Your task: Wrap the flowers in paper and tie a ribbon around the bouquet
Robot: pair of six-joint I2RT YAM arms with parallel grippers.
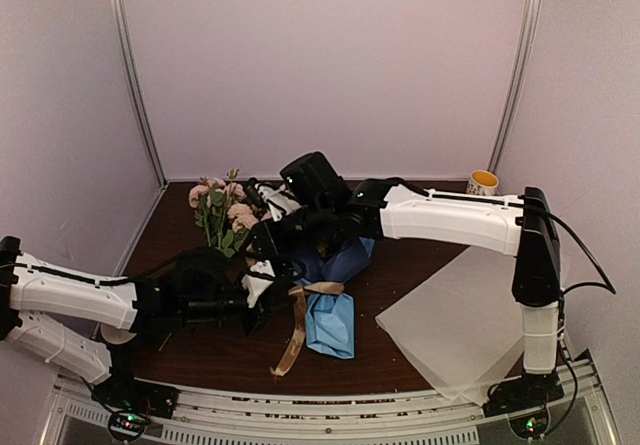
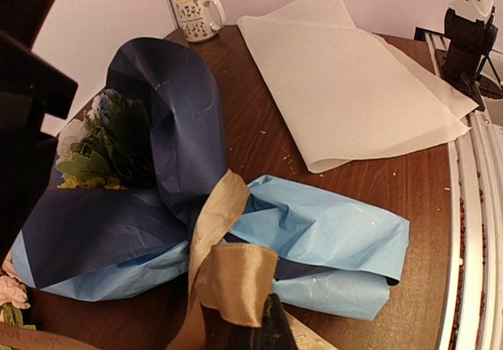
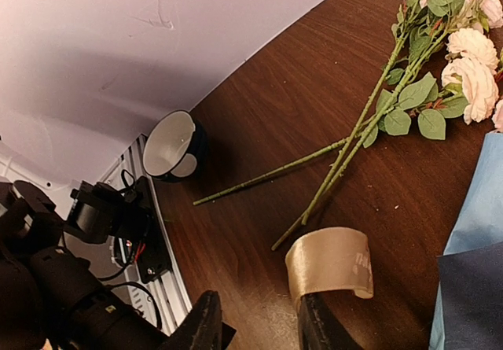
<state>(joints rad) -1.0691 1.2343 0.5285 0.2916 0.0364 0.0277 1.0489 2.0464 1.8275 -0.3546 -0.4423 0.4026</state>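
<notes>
Now | left pincer [image 2: 244, 330] clamps ribbon [image 2: 236, 279] | right pincer [image 3: 259, 320] parted | flowers [image 2: 106, 141] half-hidden in paper [image 2: 182, 106]

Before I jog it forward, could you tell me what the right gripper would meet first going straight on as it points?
Probably the ribbon loop, just ahead of one finger of the right gripper; past it lie the loose pink flowers' stems. Depth is hard to judge.

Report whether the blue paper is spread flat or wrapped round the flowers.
Wrapped. The paper curls into a cone around the flowers, narrowing where the ribbon crosses it.
</notes>
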